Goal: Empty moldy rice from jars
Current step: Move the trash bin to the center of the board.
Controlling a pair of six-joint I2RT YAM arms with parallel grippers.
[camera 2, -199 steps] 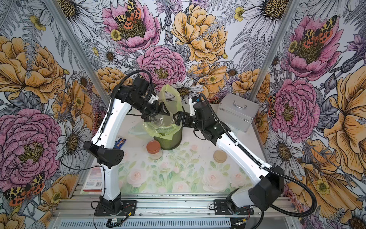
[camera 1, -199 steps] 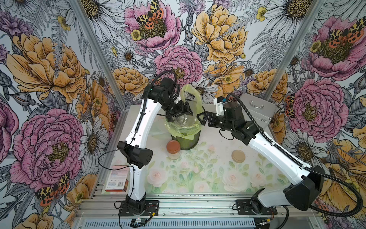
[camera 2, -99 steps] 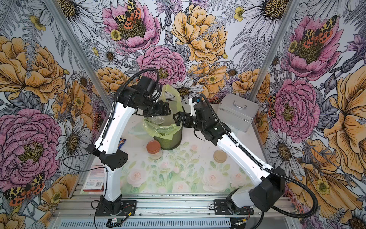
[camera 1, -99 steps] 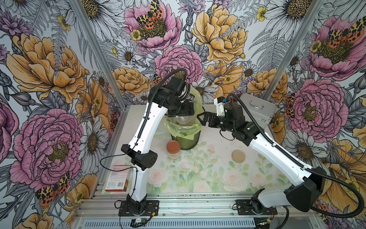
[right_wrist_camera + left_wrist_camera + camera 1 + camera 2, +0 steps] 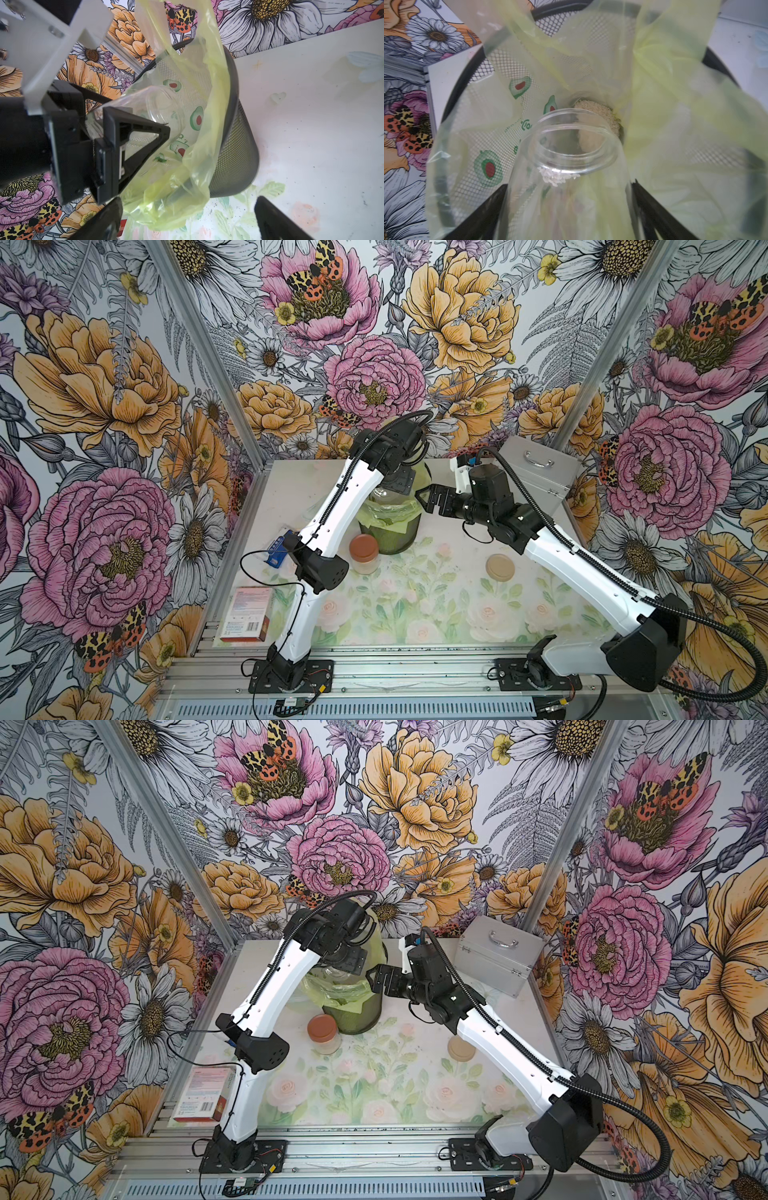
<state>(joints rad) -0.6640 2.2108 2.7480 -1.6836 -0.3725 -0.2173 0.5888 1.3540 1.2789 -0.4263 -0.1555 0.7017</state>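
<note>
While left gripper clamps the open jar mouth-down over the bin | step: pouring, few rice grains cling | right gripper agape, empty | next likely: shake, then copper-lidded jar.

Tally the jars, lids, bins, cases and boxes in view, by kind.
Glass jars: 2 (open jar in left claw, capped jar standing)
Lids: 2 (copper-orange lid on capped jar, beige lid loose)
Mesh bin: 1
Silver case: 1
Cardboard box: 1
Total: 7
</note>
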